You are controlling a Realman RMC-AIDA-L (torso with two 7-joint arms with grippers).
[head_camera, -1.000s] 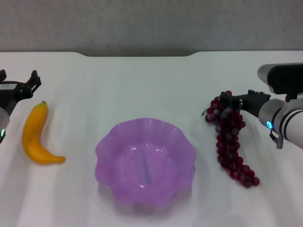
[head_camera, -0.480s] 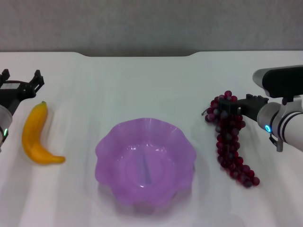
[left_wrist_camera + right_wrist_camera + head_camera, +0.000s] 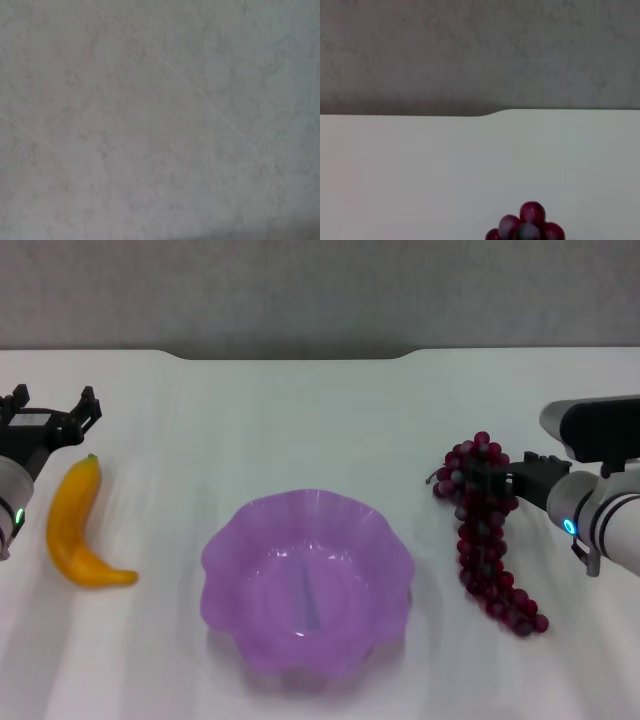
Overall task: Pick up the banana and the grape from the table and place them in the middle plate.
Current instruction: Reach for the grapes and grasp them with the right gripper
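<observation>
The banana lies on the white table at the left, its tip pointing away from me. My left gripper is open and empty, just beyond the banana's far tip. The grape bunch lies at the right, running toward me. My right gripper is at the far end of the bunch, against its top grapes. The top grapes also show in the right wrist view. The purple middle plate stands empty between the two fruits. The left wrist view shows only a grey surface.
The table's dark notched back edge runs along the far side, with a grey wall behind it. Bare tabletop lies between the plate and each fruit.
My left gripper has shifted a little to the right, beyond the banana's tip. My right arm has come down and slightly nearer, with its gripper lower on the bunch's top. Banana and grapes have not moved.
</observation>
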